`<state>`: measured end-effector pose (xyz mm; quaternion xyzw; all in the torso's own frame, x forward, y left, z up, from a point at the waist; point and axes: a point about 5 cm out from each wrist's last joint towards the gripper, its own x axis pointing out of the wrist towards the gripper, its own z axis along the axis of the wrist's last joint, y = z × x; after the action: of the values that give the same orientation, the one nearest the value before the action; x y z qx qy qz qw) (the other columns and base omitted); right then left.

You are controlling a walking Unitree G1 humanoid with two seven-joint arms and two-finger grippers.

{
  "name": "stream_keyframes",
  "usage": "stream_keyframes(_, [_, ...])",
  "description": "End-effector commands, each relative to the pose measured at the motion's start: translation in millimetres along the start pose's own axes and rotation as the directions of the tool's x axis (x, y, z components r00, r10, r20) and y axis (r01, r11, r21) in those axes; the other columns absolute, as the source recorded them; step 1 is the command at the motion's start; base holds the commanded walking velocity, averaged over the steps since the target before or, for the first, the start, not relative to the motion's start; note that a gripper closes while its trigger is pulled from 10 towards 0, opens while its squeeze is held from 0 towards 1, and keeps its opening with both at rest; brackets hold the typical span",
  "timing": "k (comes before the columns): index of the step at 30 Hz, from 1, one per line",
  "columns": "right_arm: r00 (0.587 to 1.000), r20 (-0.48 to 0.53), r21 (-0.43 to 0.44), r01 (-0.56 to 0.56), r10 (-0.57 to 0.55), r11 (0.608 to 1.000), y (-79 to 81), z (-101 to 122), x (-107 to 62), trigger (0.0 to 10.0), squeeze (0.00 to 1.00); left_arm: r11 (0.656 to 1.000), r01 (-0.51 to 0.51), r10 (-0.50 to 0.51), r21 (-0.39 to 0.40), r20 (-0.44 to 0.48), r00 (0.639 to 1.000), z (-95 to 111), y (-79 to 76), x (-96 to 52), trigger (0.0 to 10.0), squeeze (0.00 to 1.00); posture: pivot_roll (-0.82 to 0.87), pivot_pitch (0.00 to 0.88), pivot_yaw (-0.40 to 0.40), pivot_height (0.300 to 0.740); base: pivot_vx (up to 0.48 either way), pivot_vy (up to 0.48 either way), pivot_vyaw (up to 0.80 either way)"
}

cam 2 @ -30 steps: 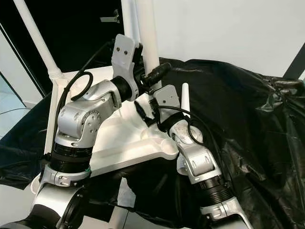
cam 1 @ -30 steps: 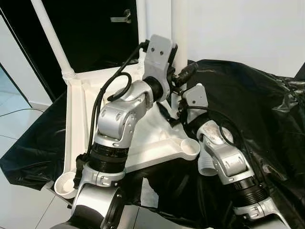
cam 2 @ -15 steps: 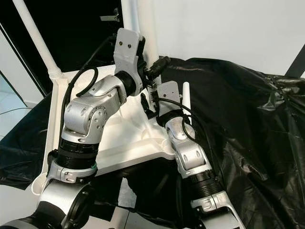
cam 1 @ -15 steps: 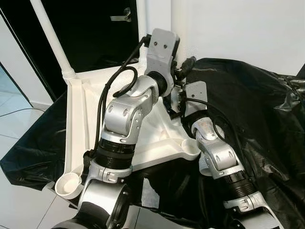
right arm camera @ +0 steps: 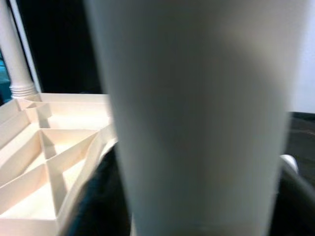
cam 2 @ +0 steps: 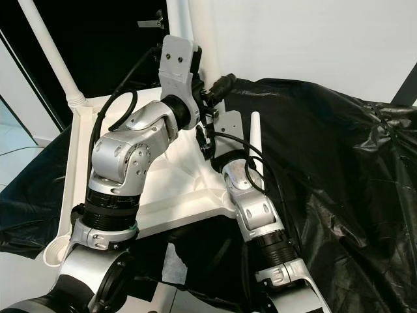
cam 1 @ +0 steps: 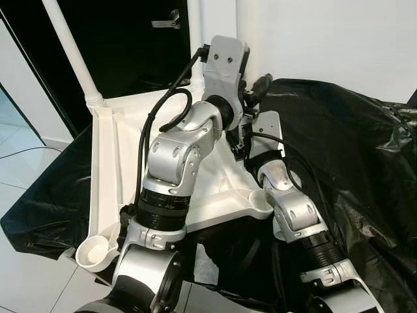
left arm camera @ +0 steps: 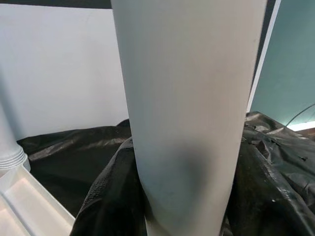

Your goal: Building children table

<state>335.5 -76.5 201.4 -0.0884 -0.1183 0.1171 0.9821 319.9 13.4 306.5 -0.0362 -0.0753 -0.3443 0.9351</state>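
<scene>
The white plastic table top (cam 1: 107, 163) lies upside down on a black sheet. A thick white leg (cam 1: 245, 39) is held upright by both my grippers. This leg sits close before both wrist cameras (left arm camera: 189, 123) (right arm camera: 197, 123). My left gripper (cam 1: 242, 98) is against this leg from the left, wrist raised high. My right gripper (cam 1: 240, 140) meets the same leg lower down. Another white leg (cam 1: 71, 52) stands in the far left corner. A loose leg (cam 2: 256, 140) sticks up behind my right arm.
Open round sockets sit at the near left corner (cam 1: 93, 251) and near right corner (cam 1: 260, 203) of the table top. The crumpled black sheet (cam 1: 352, 150) covers the surface to the right. A dark doorway (cam 1: 130, 45) and white wall lie behind; pale floor tiles lie to the left.
My left arm has kept nearly the same place high on the leg. My right forearm has slid left and now hides the loose leg's ribbed end.
</scene>
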Motion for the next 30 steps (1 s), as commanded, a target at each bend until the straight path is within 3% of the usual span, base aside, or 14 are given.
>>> stream_keyframes(1, [1.000, 0.009, -0.009, -0.006, 0.006, 1.000, 1.7, 1, 2.4, 4.7, 0.00, 1.000, 0.017, -0.017, 0.008, 0.013, 1.000, 7, -5.5, 1.6, 10.0, 0.00, 0.01, 0.000, 0.025, 0.740, 0.000, 0.000, 0.00])
stream_keyframes(2, [1.000, 0.012, -0.009, -0.004, 0.004, 1.000, 1.3, 2, 3.5, 3.3, 0.00, 1.000, 0.018, -0.018, 0.009, 0.013, 1.000, 7, -5.9, 1.5, 10.0, 0.00, 0.01, 0.000, 0.025, 0.740, 0.000, 0.000, 0.00])
stream_keyframes(3, [1.000, 0.013, -0.011, 0.000, 0.000, 1.000, 0.9, 3, 4.5, 0.9, 0.00, 1.000, 0.019, -0.019, 0.008, 0.013, 1.000, 7, -6.1, 1.3, 10.0, 0.00, 0.01, 0.000, 0.025, 0.740, 0.000, 0.000, 0.00])
stream_keyframes(5, [1.000, 0.013, -0.011, 0.000, 0.000, 1.000, 0.9, 3, 4.5, 0.9, 0.00, 1.000, 0.019, -0.019, 0.008, 0.013, 1.000, 7, -6.1, 1.3, 10.0, 0.00, 0.01, 0.000, 0.025, 0.740, 0.000, 0.000, 0.00])
stream_keyframes(6, [1.000, 0.011, -0.008, 0.003, -0.002, 1.000, 0.6, 3, 5.1, 0.0, 0.00, 1.000, 0.023, -0.023, 0.013, 0.020, 1.000, 8, -6.9, 1.2, 10.0, 0.00, 0.01, 0.000, 0.024, 0.740, 0.000, 0.000, 0.00])
stream_keyframes(12, [1.000, -0.014, 0.022, 0.026, -0.025, 0.999, -0.7, 1, 5.2, 0.0, 0.00, 0.999, 0.038, -0.040, 0.032, 0.052, 0.998, 11, -9.9, 1.1, 10.0, 0.00, 0.01, 0.000, 0.025, 0.740, 0.000, 0.000, 0.00])
stream_keyframes(13, [0.999, -0.018, 0.027, 0.031, -0.030, 0.999, -1.0, 1, 5.2, 1.8, 0.00, 0.998, 0.045, -0.047, 0.032, 0.059, 0.997, 12, -10.5, 1.1, 10.0, 0.00, 0.01, 0.000, 0.026, 0.740, 0.000, 0.000, 0.00])
stream_keyframes(14, [0.999, -0.018, 0.027, 0.031, -0.030, 0.999, -1.0, 1, 5.2, 1.8, 0.00, 0.998, 0.045, -0.047, 0.032, 0.059, 0.997, 12, -10.5, 1.1, 10.0, 0.00, 0.01, 0.000, 0.026, 0.740, 0.000, 0.000, 0.00])
stream_keyframes(15, [0.999, -0.021, 0.029, 0.037, -0.036, 0.999, -1.8, 1, 5.5, 8.5, 0.00, 0.997, 0.062, -0.064, 0.034, 0.066, 0.996, 12, -11.9, 0.8, 10.0, 0.00, 0.01, 0.000, 0.028, 0.740, 0.000, 0.000, 0.00])
stream_keyframes(16, [0.999, -0.023, 0.030, 0.045, -0.044, 0.999, -3.1, 1, 6.0, 10.0, 0.00, 0.997, 0.078, -0.080, 0.027, 0.077, 0.994, 12, -13.2, 0.5, 10.0, 1.00, 0.00, 0.000, 0.029, 0.740, 0.000, 0.000, 0.00])
stream_keyframes(21, [0.998, -0.021, 0.021, 0.063, -0.062, 0.998, -6.8, 1, 7.0, 10.0, 0.00, 0.995, 0.094, -0.096, 0.019, 0.100, 0.990, 14, -14.8, -0.4, 10.0, 1.00, 0.00, 0.000, 0.030, 0.740, 0.000, 0.000, 0.00])
stream_keyframes(22, [0.997, -0.020, 0.015, 0.072, -0.071, 0.997, -8.5, 1, 7.0, 10.0, 0.00, 0.995, 0.101, -0.103, 0.020, 0.114, 0.988, 16, -15.4, -1.2, 10.0, 0.00, 0.00, 0.000, 0.029, 0.740, 0.000, 0.000, 0.00])
stream_keyframes(30, [0.990, -0.029, 0.025, 0.139, -0.138, 0.990, -17.5, -2, 4.7, 10.0, 0.00, 0.989, 0.146, -0.141, -0.009, 0.202, 0.969, 29, -9.5, -11.0, 10.0, 0.00, 0.00, 0.000, 0.027, 0.740, 0.000, 0.000, 0.00])
